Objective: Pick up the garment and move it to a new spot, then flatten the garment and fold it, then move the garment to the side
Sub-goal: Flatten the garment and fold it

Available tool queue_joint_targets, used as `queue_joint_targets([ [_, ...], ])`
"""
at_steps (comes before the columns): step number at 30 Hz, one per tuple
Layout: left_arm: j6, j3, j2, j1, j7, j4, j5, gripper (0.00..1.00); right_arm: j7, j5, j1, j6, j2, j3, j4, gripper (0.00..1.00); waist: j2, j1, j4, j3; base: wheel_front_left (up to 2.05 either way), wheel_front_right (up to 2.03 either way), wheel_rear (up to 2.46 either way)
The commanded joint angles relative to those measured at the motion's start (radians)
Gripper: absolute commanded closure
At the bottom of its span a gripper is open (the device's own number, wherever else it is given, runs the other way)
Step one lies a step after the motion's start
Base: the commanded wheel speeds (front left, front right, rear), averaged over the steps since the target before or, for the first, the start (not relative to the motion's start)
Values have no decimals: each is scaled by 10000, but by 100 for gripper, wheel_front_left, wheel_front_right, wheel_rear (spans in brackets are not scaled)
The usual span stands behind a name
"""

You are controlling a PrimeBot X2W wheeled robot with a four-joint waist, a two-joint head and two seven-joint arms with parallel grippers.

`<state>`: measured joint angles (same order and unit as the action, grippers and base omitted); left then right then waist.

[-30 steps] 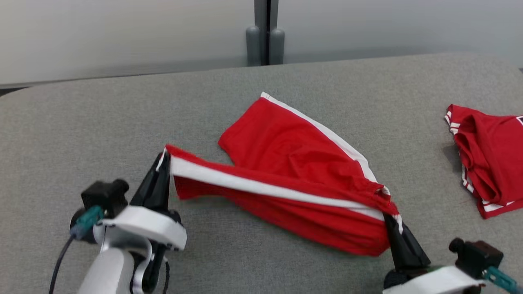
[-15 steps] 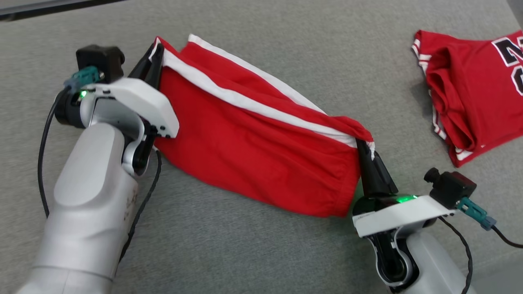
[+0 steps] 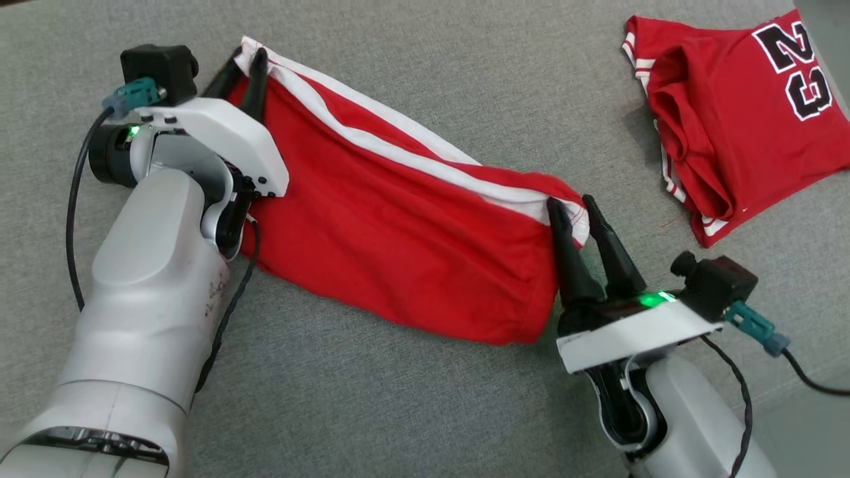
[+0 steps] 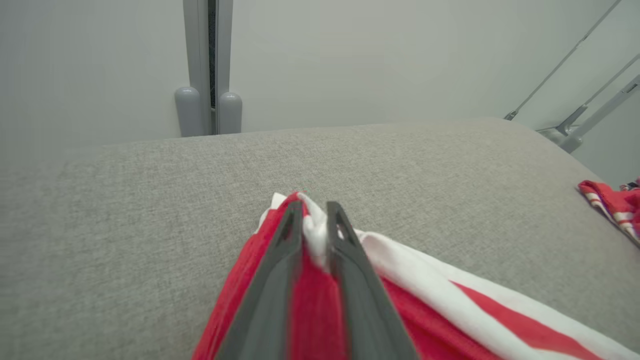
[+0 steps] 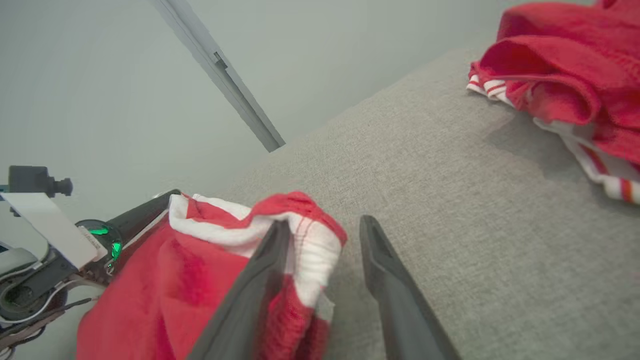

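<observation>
Red shorts [image 3: 398, 226] lay folded on the table [image 3: 431, 53] from ten to four o'clock, the left end effector [image 3: 244, 56] narrowly parted around one hem and the right end effector [image 3: 570, 201] wide at the other, so the fold seemed laid and both now needed to back out without dragging cloth.

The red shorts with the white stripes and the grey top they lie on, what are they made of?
The red shorts with white stripes look like thin, soft knit cloth, maybe polyester: they wrinkle, fold and bunch easily. The grey top looks like woven fabric over padding, matt and speckled, with rounded edges.
</observation>
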<state>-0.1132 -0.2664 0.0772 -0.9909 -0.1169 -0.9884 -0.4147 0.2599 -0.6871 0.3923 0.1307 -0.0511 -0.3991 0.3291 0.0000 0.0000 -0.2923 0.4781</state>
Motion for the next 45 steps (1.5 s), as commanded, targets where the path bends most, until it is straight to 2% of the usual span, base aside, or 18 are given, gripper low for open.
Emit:
queue_joint_targets([
  [1,-23,-47,29,93,-314,-58,51,0,60,382,-301,-1,-37,84,-174,0,0,0,70,-155,0,0,0],
  [4,70,0,111,518,-1151,49,100,0,60,1697,-894,-2,-376,422,-623,0,0,0,203,-470,0,0,0],
  [8,525,356,301,1412,-1471,1029,193,0,61,2748,-1563,-2,-551,916,-1274,0,0,0,431,-944,0,0,0],
  [16,1710,1296,623,4408,-1486,5590,1197,0,-99,4192,-2316,-2,-832,2354,-2649,0,0,0,1335,-1640,0,0,0],
  [22,2329,1633,711,6456,-1476,7493,1653,0,-599,4671,-2617,-2,-1101,2989,-3245,0,0,0,1893,-2121,0,0,0],
  [31,2621,1598,855,8111,-1258,8485,1695,0,-1118,4710,-3135,-2,-1162,3223,-3640,0,0,0,2245,-2412,0,0,0],
  [45,2729,1432,828,8353,-1078,8785,1579,0,-1259,4574,-3259,-2,-1104,3303,-3765,0,0,0,2357,-2472,0,0,0],
])
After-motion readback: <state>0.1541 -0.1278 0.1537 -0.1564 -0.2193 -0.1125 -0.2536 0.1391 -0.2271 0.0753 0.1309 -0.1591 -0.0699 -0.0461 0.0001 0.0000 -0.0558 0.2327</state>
